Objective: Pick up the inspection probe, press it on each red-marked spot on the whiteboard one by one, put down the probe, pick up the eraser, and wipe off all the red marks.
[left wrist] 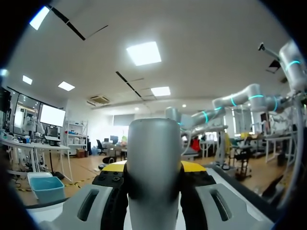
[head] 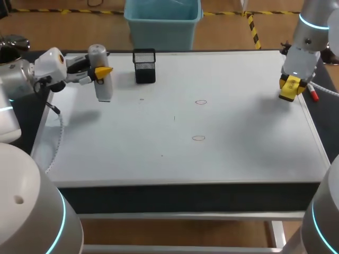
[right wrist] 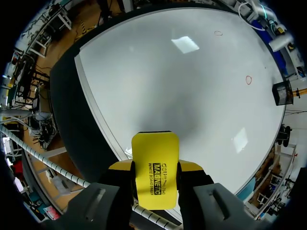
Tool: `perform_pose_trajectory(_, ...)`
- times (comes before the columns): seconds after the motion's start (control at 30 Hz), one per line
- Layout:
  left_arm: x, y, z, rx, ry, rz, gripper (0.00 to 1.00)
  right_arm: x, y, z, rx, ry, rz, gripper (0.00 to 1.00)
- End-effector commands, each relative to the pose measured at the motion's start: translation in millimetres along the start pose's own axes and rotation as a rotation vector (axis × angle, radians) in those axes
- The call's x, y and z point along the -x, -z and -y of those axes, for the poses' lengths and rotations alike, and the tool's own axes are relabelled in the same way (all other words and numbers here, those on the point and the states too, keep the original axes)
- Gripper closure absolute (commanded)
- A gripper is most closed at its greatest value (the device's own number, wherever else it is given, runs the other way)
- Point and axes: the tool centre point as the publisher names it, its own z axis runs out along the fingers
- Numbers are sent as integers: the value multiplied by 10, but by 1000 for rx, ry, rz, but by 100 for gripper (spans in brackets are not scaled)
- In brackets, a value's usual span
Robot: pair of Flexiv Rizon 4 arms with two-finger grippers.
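Whiteboard (head: 132,132) covers the desk; the left pincer (head: 104,70) pinches the grey probe (head: 104,90) near the board's far left corner; the right pincer (head: 292,84) pinches the yellow eraser (right wrist: 154,163) at the far right edge; a black mesh holder (head: 144,65) stands beside the probe; one red ring (head: 201,102) lies mid-board, another red ring (head: 198,138) nearer.
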Motion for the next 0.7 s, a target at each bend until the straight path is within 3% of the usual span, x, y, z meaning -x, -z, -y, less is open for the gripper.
perform_pose_trajectory(0.03,28,39,-1,-7,-3,-13,100,1,7,14,0,2,-4,100)
perform_pose_trajectory(0.5,28,39,-1,-7,-3,-13,100,1,7,14,0,2,-4,100)
perform_pose_trajectory(0.7,28,39,-1,-7,-3,-13,100,177,43,-520,-56,49,31,100)
